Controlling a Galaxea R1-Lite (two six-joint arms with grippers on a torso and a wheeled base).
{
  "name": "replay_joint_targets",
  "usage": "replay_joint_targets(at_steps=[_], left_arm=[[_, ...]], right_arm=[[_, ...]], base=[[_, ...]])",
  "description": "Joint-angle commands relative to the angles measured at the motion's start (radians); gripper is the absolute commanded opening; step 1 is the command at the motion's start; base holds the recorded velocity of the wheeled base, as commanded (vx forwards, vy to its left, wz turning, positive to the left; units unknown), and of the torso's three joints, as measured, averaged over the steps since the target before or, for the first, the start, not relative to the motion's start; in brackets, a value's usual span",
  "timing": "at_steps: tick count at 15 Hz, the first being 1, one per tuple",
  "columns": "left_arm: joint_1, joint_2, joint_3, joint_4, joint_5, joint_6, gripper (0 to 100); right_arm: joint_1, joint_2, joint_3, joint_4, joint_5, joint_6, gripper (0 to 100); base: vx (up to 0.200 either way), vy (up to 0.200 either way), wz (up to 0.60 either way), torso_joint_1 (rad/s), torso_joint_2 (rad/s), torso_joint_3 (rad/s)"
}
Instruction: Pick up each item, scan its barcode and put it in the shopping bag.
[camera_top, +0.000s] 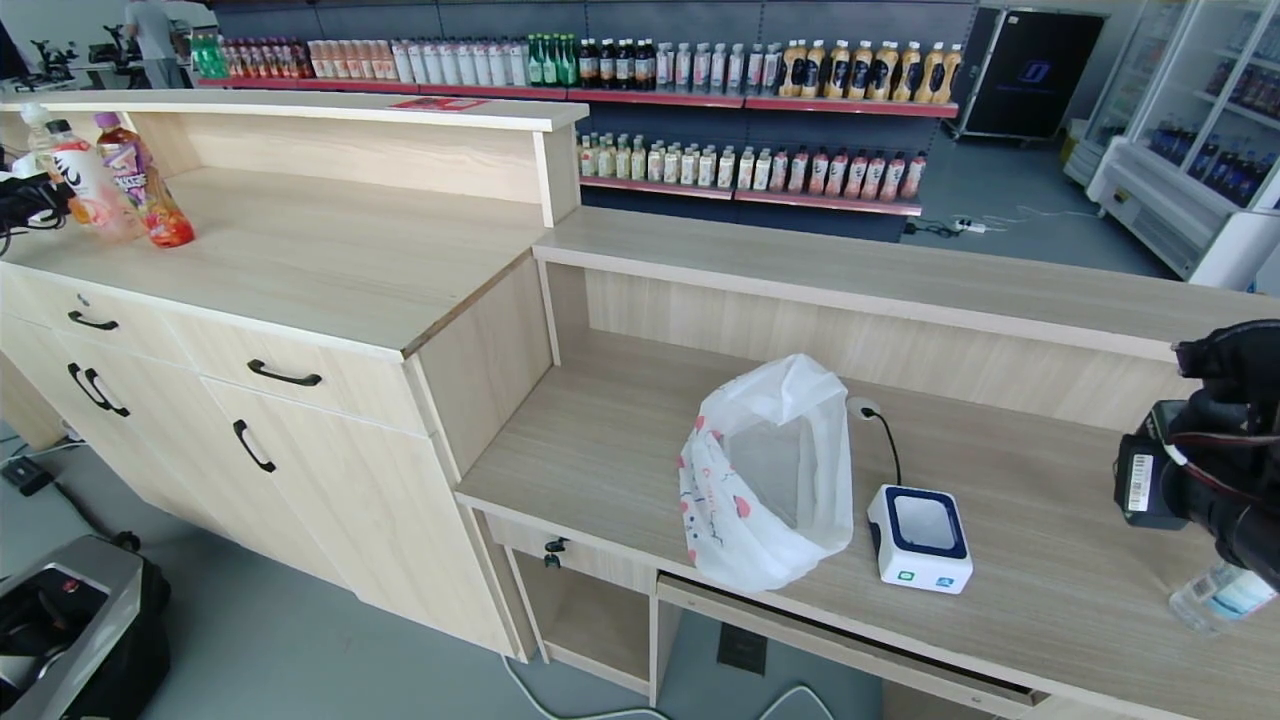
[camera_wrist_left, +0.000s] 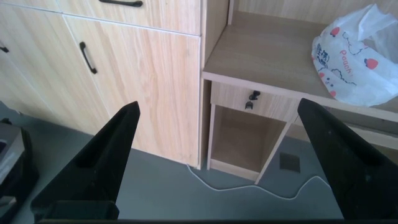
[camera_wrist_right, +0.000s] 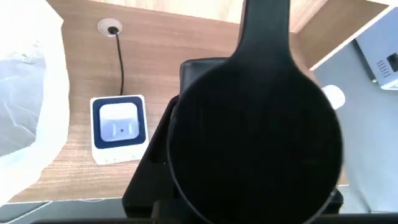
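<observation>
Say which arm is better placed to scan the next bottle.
Right, most likely. The right arm is over the lower desk beside the scanner, with a clear bottle just under it. The left gripper is open and empty, facing the cabinet doors.

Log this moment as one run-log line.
left gripper open, empty | shopping bag on lower counter beside scanner | pale bottle and red bottle on upper counter | clear bottle far right

Wide open: the left gripper (camera_wrist_left: 217, 103) hangs with both dark fingers (camera_wrist_left: 99, 163) spread, nothing between them. At the head view's right edge, the right arm (camera_top: 1215, 450) juts in, mid-height.
</observation>
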Motion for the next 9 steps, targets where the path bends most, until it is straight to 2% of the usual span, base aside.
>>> replay_joint_targets(at_steps=[1,4,7,8,9], left_arm=[[0.0,0.0,0.0,0.0,0.0,0.0,100],[0.002,0.0,0.0,0.0,0.0,0.0,100],[0.0,0.0,0.0,0.0,0.0,0.0,100],[0.0,0.0,0.0,0.0,0.0,0.0,100],[0.0,0.0,0.0,0.0,0.0,0.0,100]], right_arm=[[0.028,0.08,-0.015,-0.001,0.035,-0.007,0],[0.091,0.095,-0.042,-0.006,0.069,-0.013,0],[0.099,0.19,-0.122,-0.006,0.107,-0.01,0],[0.082,0.213,-0.144,-0.004,0.162,-0.01,0],[0.018,0.259,-0.167,-0.006,0.299,-0.024,0]], base=[[0.0,0.0,0.6,0.002,-0.01,0.002],[0.0,0.0,0.6,0.005,0.01,0.002],[0.0,0.0,0.6,0.002,0.0,0.001],[0.0,0.0,0.6,0.012,0.0,-0.002],[0.0,0.0,0.0,0.0,0.0,0.0]])
